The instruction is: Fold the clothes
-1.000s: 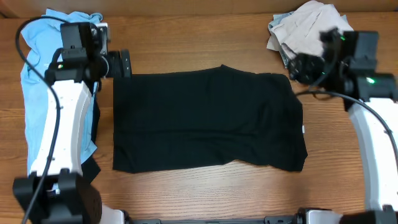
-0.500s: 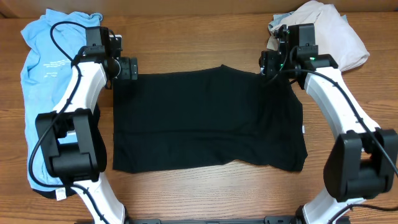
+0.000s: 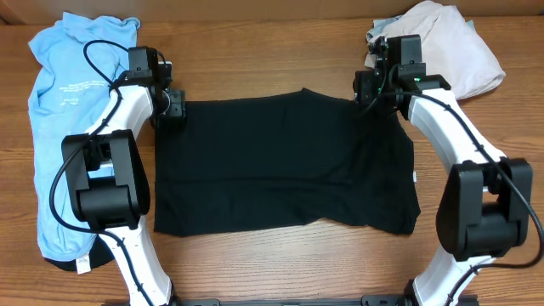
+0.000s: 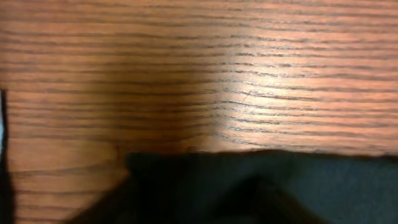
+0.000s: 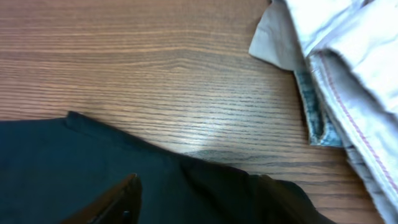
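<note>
**A:** Where did the work lie?

**B:** Large plain black fabric garment (image 3: pixel 280 161), spread flat in the middle of the brown wood-grain table (image 3: pixel 272 51). Small white tag (image 3: pixel 415 177) at its right edge. Light blue printed T-shirt (image 3: pixel 64 102) lay along the left side. A heap of beige and cream cloth garments (image 3: pixel 450 47) sat at the far right.

**A:** The pincers?

**B:** Left gripper (image 3: pixel 174 108) was at the black garment's far left corner, right gripper (image 3: pixel 365 87) at its far right corner. Both wrist views gave black cloth edge against wood, the right one also the pale heap, no clear fingertips. I could not tell whether either was released, clenched or had cloth.

**A:** How should the step be done well?

**B:** Judged step: taking both far corners, to fold the far edge toward the near hem.
- Pinch the hem right at each corner, equally on both sides, and be sure cloth is between the pads before lifting.
- Raise both corners together and level, with the edge taut so the middle does not sag.
- Lay edge on edge.
- The far edge peaked in the middle and the near part was wrinkled, so expect some skew.
- The right arm needs to stay clear of the beige heap just beside it.
</note>
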`<move>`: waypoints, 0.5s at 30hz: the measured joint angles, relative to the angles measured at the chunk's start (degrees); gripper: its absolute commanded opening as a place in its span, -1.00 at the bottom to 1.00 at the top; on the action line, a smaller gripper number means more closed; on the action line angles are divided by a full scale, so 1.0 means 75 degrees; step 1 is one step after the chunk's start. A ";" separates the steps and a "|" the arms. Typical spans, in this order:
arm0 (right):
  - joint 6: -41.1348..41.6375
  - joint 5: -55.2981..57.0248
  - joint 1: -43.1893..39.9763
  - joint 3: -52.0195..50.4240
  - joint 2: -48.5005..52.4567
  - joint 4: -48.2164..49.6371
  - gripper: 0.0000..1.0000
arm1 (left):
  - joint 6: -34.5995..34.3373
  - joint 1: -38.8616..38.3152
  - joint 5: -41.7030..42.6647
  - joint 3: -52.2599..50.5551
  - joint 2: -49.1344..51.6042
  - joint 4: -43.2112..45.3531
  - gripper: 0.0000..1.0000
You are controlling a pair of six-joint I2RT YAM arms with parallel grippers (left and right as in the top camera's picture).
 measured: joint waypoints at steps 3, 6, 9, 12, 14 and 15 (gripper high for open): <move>-0.0015 0.0003 -0.0003 0.0000 0.0119 0.0160 0.11 | -0.0012 0.0000 -0.0003 0.0000 0.0003 -0.0009 -0.89; -0.0026 0.0000 -0.0003 0.0000 0.0152 0.0283 0.11 | 0.0023 0.0000 0.0000 0.0064 0.0003 -0.0221 -0.92; -0.0035 0.0058 -0.0003 0.0000 0.0207 0.0393 0.23 | 0.0023 0.0000 -0.0015 0.0341 0.0050 -0.0886 -0.92; -0.0058 0.0169 -0.0041 0.0003 0.0545 0.0420 0.35 | 0.0017 0.0000 -0.0108 0.1070 0.0160 -0.2119 -0.92; -0.0064 0.0201 -0.0143 0.0003 0.0866 0.0385 0.38 | -0.0009 0.0000 -0.0143 0.1807 0.0189 -0.2885 -0.92; -0.0058 0.0210 -0.0210 0.0003 0.0979 0.0350 0.39 | -0.0012 0.0000 -0.0140 0.2130 0.0187 -0.3174 -0.92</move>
